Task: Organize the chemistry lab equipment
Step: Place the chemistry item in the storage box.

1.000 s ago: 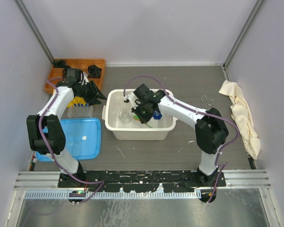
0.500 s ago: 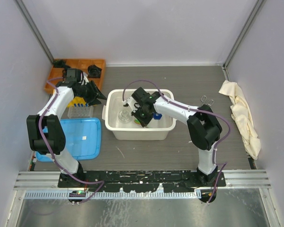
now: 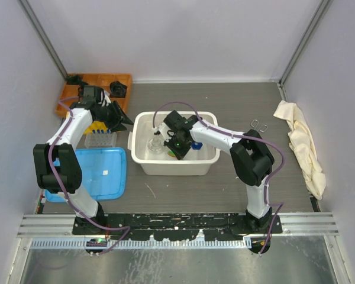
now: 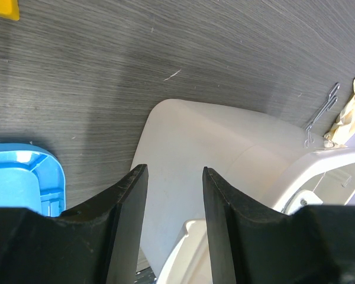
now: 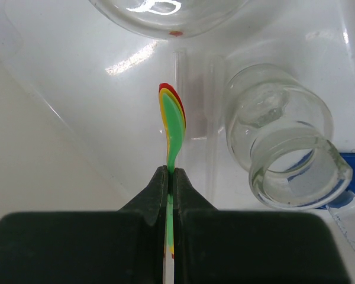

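In the right wrist view my right gripper is shut on the thin handle of a green plastic spoon, which has yellow and red edges behind it. It hangs inside the white tub, where a clear glass jar stands upright, a round flask sits behind, and a blue cap shows at the edge. From above, the right gripper is low in the tub beside the flask. My left gripper stands open and empty near the yellow rack. Metal forceps lie on the table to the right.
An orange tray of black parts sits at the back left. A clear tube holder and a blue tray lie left of the tub. A cream cloth lies along the right wall.
The right arm has shifted lower inside the tub, still holding the spoon. The left arm has not moved.
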